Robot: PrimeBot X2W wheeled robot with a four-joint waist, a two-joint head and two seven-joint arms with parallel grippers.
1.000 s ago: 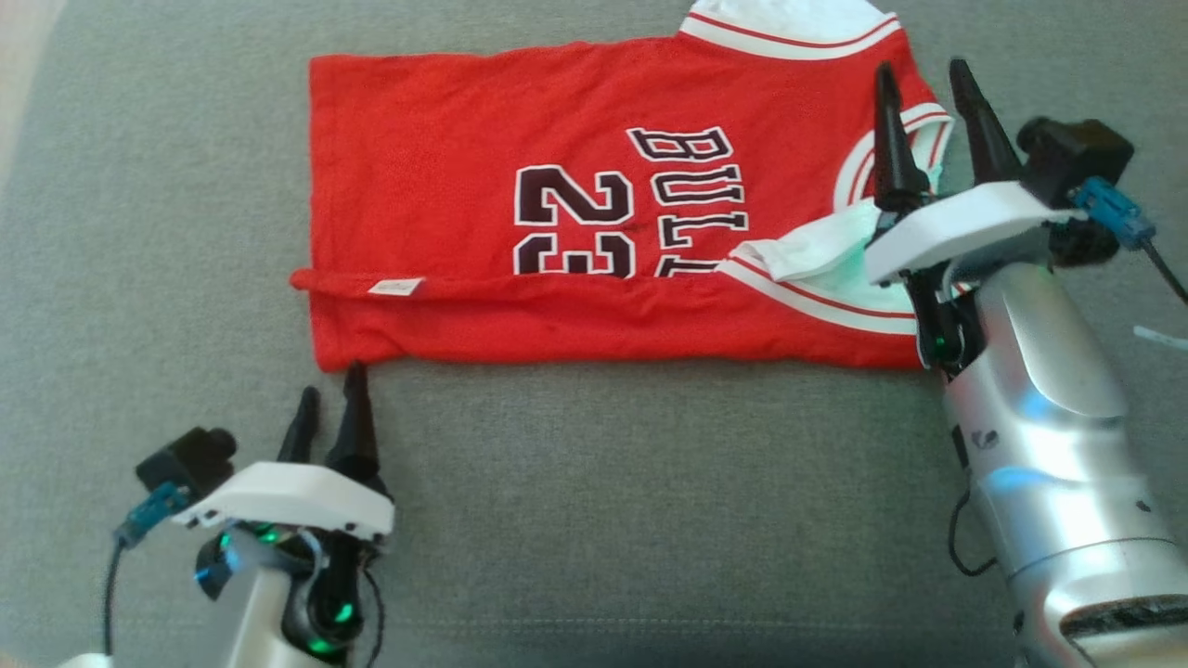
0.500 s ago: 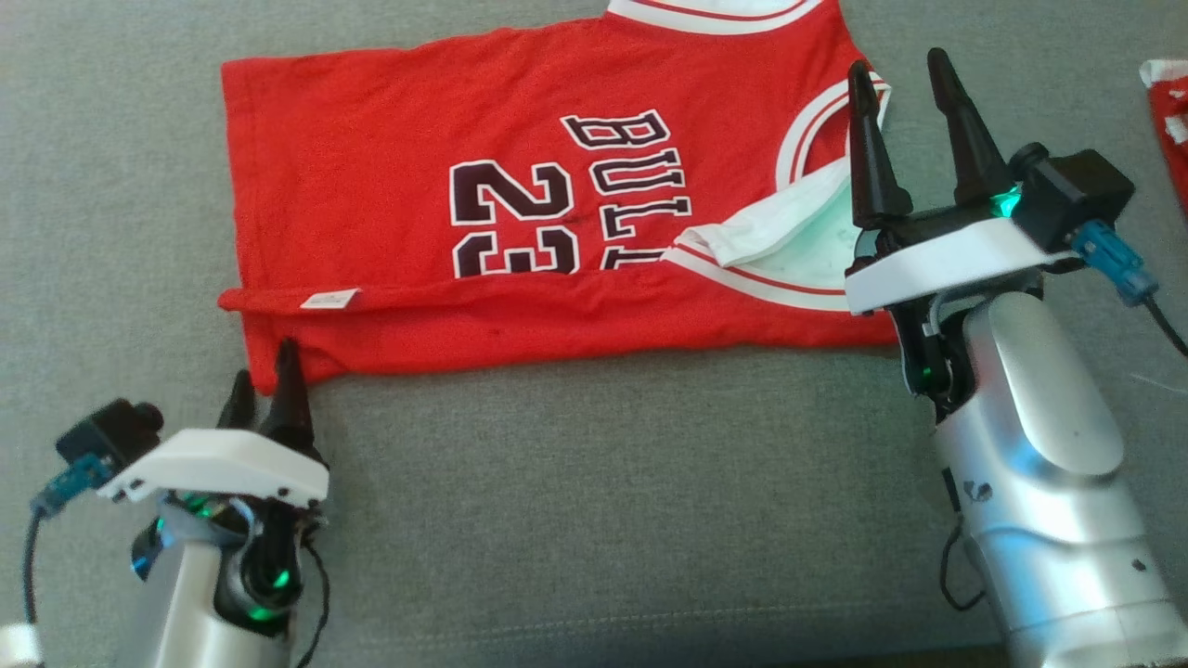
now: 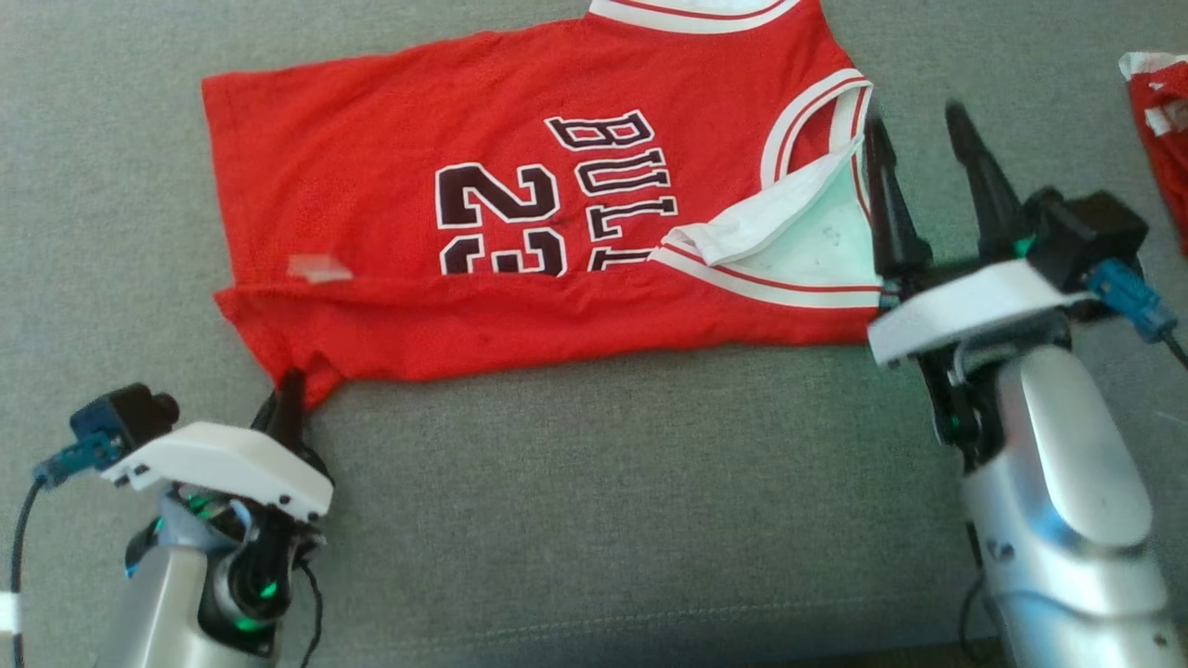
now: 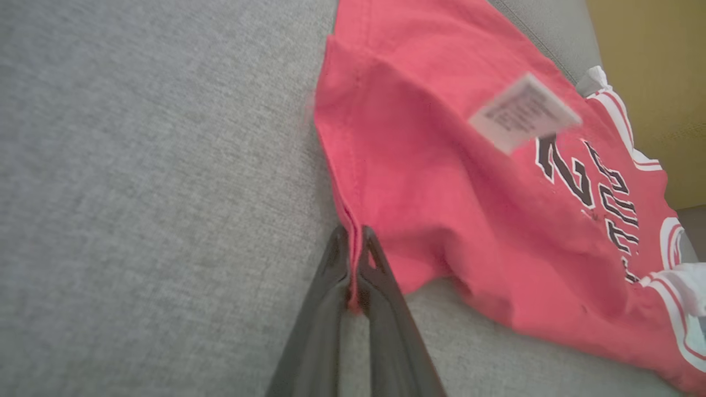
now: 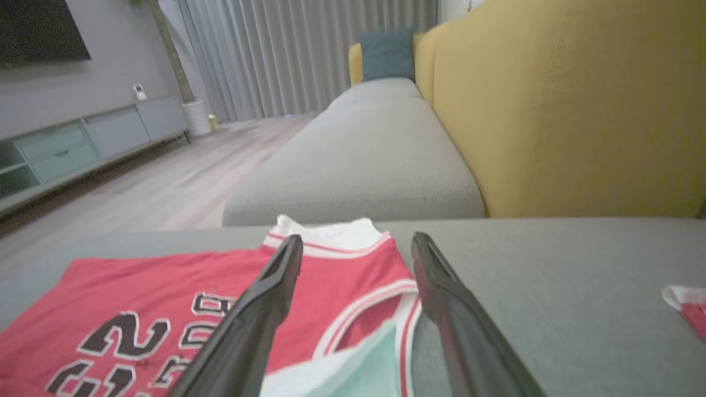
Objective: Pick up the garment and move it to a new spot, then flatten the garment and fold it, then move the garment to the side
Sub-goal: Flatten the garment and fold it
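Note:
The garment [image 3: 520,241] is a red sleeveless jersey with white trim and dark "23" lettering, lying on the grey cushion with its near long edge folded over. My left gripper [image 3: 290,394] is shut on the garment's near left hem corner, and the left wrist view shows the red garment [image 4: 469,209] pinched between the tips of my left gripper [image 4: 354,259]. My right gripper [image 3: 914,121] stands open above the garment's right end by the armhole. In the right wrist view the fingers of my right gripper [image 5: 356,242] are apart over the garment [image 5: 182,286], holding nothing.
The grey cushion [image 3: 594,520] runs to a front seam at the bottom. Another red and white cloth [image 3: 1160,139] lies at the far right edge. A yellow sofa back [image 5: 562,110] rises behind, with a wooden floor [image 5: 160,187] to the left.
My left gripper has shut on the hem corner, which now puckers toward it. My right gripper has drawn back and to the right. The camera has shifted a little.

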